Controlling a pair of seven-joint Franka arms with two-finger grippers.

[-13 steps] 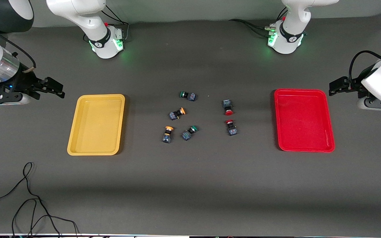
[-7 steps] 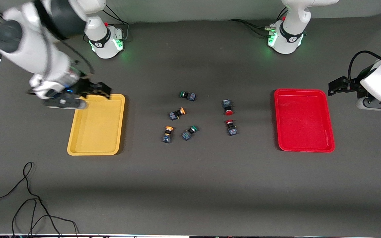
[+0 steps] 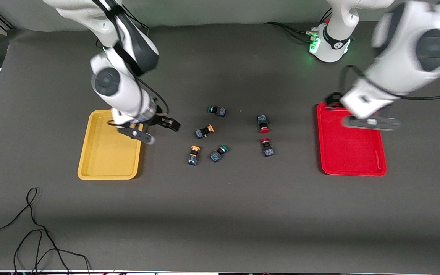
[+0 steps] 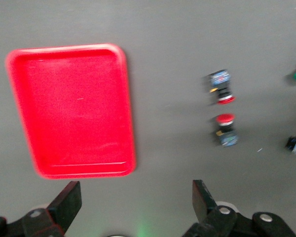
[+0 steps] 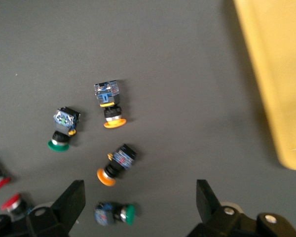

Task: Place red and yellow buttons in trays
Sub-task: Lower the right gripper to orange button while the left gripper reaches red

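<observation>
Table (image 3: 220, 214) first: it is dark grey, and all the things are spread on it. Two big arms have been swung in from the table's ends in the last second. The right hand (image 3: 165, 125) is now held over the bare table between the yellow tray (image 3: 90, 168) and the buttons. The left hand (image 3: 332, 100) has been brought over the red tray (image 3: 380, 168), at its edge farther from the front camera. Both hands are seen wide open in the wrist views, and nothing is held in them. So picking up looks about to start, but no button has been placed yet.

Both trays are empty. Six small buttons are laid in the middle of the table. Two yellow buttons (image 3: 204, 131) (image 3: 193, 155) are found nearer the yellow tray. Two red buttons (image 3: 263, 123) (image 3: 267, 147) are found nearer the red tray. Two green buttons (image 3: 217, 110) (image 3: 219, 153) are mixed in and are not wanted.

The left arm is blurred in the front view, so its hand is hard to make out there. In the right wrist view, the red buttons are cut off at the edge.
</observation>
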